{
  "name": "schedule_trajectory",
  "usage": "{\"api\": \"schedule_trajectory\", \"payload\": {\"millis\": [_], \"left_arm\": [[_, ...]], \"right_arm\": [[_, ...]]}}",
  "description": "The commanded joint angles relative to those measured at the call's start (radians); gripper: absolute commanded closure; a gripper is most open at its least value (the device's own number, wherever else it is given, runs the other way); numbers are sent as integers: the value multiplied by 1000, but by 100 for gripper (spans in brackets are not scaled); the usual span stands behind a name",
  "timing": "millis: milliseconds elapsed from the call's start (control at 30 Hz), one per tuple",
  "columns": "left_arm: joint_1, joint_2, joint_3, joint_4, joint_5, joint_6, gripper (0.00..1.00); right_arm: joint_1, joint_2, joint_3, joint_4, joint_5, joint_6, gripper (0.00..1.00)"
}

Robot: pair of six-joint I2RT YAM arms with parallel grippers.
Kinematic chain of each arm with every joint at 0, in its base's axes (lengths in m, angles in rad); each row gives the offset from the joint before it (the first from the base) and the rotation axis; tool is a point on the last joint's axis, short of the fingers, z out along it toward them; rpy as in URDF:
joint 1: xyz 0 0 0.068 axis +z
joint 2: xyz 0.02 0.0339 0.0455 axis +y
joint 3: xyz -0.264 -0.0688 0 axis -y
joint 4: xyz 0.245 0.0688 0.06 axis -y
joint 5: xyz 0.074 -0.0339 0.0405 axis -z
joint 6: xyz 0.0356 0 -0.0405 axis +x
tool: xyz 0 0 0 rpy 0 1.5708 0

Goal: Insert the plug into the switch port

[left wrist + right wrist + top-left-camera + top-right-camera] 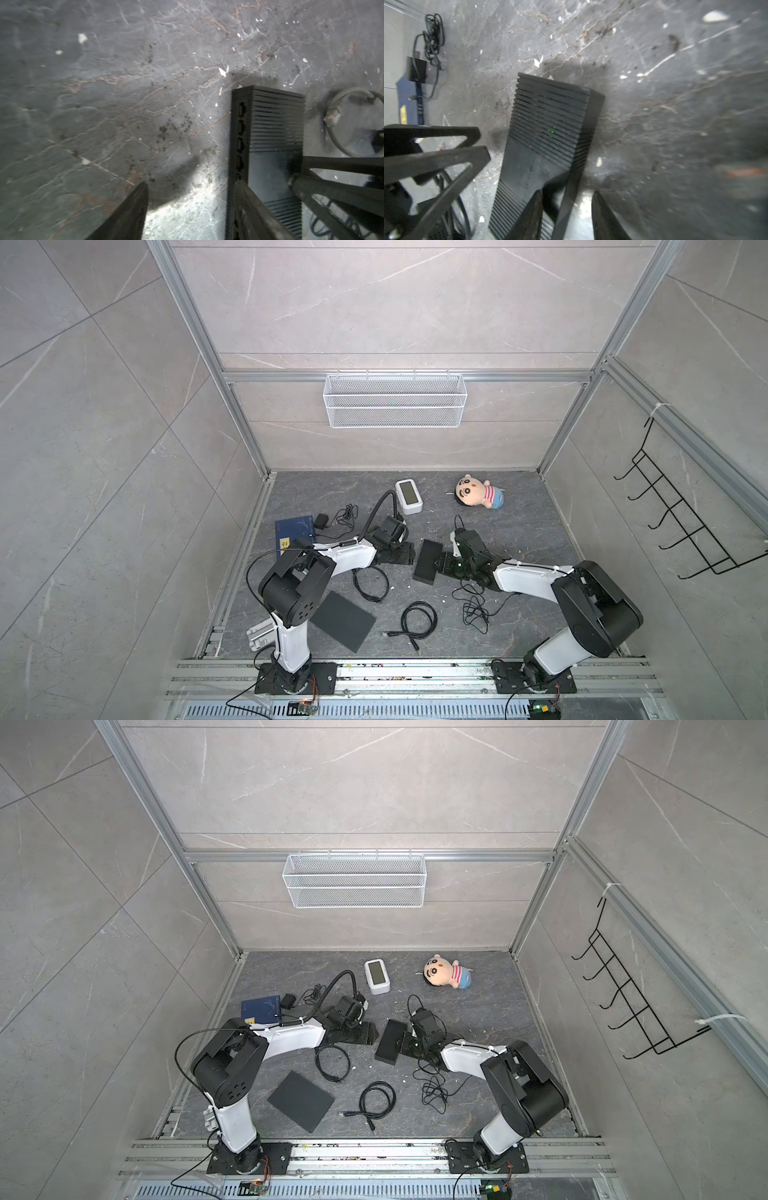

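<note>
Steadying the switch before any plugging seems wise: in a top view it lies between the left gripper and right gripper. Left wrist: jaws spread over bare floor, port row facing them, long axis running away; a plug lies loose beyond the switch. Right wrist: jaws part-spread astride the switch's edge.

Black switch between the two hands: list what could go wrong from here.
1. The right hand straddles only one end of the switch, so a squeeze may twist it.
2. One finger of the left hand crowds the port face and could shove it.
3. No plug is held; the coiled cable lies apart.
</note>
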Motion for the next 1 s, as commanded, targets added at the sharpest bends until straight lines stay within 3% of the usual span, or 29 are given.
{"api": "schedule_trajectory", "payload": {"millis": [0, 167, 333, 567, 867, 967], "left_arm": [[-3, 26, 39, 41, 91, -46, 42], [-11, 48, 38, 66, 175, -78, 55], [-30, 53, 31, 76, 180, -91, 56], [-52, 60, 53, 112, 250, -122, 65], [-77, -3, 46, 91, 205, -118, 65], [-77, -50, 46, 24, 124, -89, 65]], "right_arm": [[12, 33, 30, 38, -29, 30, 61], [13, 76, 77, 27, -28, 29, 64], [12, 109, 122, 1, -29, 14, 65], [13, 150, 224, -85, -43, -85, 65], [8, 169, 276, -167, -66, -176, 57], [2, 115, 291, -272, -25, -244, 52]]}}
